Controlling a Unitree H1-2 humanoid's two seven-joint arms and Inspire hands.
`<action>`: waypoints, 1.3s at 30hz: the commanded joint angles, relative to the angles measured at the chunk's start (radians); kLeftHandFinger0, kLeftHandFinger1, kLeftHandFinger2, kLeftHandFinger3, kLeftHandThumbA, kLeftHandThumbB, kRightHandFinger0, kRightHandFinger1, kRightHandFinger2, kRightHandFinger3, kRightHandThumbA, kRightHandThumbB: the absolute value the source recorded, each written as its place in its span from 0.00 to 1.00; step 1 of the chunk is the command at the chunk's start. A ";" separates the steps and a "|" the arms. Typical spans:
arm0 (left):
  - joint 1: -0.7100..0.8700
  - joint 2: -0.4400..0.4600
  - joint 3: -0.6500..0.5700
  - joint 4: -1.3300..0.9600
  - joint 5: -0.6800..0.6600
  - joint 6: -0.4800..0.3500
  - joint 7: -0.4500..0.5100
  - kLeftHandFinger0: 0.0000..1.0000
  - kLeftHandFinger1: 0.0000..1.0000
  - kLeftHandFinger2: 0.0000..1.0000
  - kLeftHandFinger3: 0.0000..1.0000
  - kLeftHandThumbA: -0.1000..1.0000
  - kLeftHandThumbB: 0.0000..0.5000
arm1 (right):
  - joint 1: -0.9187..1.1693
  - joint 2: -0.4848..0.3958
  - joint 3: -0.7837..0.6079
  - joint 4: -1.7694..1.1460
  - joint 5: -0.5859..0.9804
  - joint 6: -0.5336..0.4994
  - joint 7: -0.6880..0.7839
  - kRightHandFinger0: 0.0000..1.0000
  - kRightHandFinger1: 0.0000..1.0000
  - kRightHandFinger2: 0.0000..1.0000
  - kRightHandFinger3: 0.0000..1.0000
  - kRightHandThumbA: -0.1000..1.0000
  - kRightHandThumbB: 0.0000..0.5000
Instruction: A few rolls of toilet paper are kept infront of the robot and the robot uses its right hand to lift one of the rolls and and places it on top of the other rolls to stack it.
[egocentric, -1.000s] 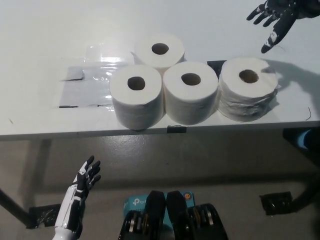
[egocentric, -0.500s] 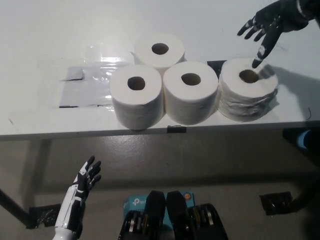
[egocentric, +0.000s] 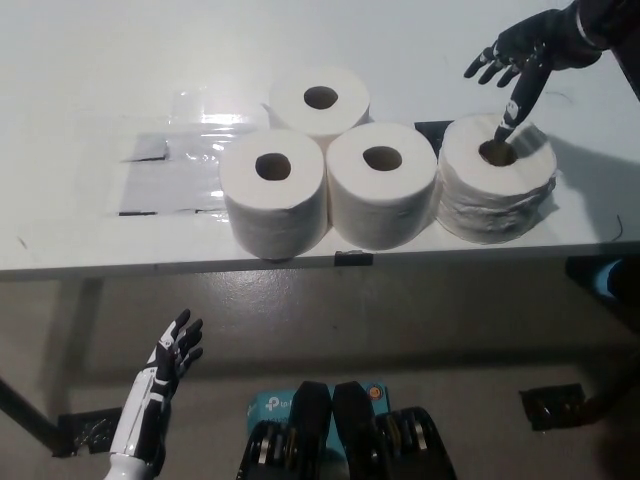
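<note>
Right hand: you see it farther left and lower in the picture than a second ago; it comes from the top right corner to just above the right roll.
Reach: a second ago it is well clear of the roll; half a second ago one finger hangs over the roll's top; now that finger points down into the core hole.
Fingers: the others are spread as before, now past the roll's far edge.
Forearm: more of it shows at the top right edge.
Shadow: the hand's shadow on the table right of the roll is still there.
</note>
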 joint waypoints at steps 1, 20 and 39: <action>0.008 0.005 -0.005 -0.029 -0.002 -0.030 -0.009 1.00 1.00 1.00 1.00 1.00 0.19 | -0.044 -0.012 -0.023 0.010 -0.017 -0.048 -0.055 1.00 1.00 1.00 1.00 0.94 0.67; 0.015 0.003 -0.007 -0.029 -0.007 -0.040 -0.011 1.00 1.00 1.00 1.00 1.00 0.18 | -0.033 -0.004 -0.027 0.036 -0.067 -0.035 -0.111 1.00 1.00 1.00 1.00 0.92 0.67; 0.015 0.004 -0.007 -0.036 -0.006 -0.037 -0.011 1.00 1.00 1.00 1.00 1.00 0.18 | -0.009 0.024 -0.034 0.053 -0.090 -0.073 -0.165 1.00 1.00 1.00 1.00 0.93 0.80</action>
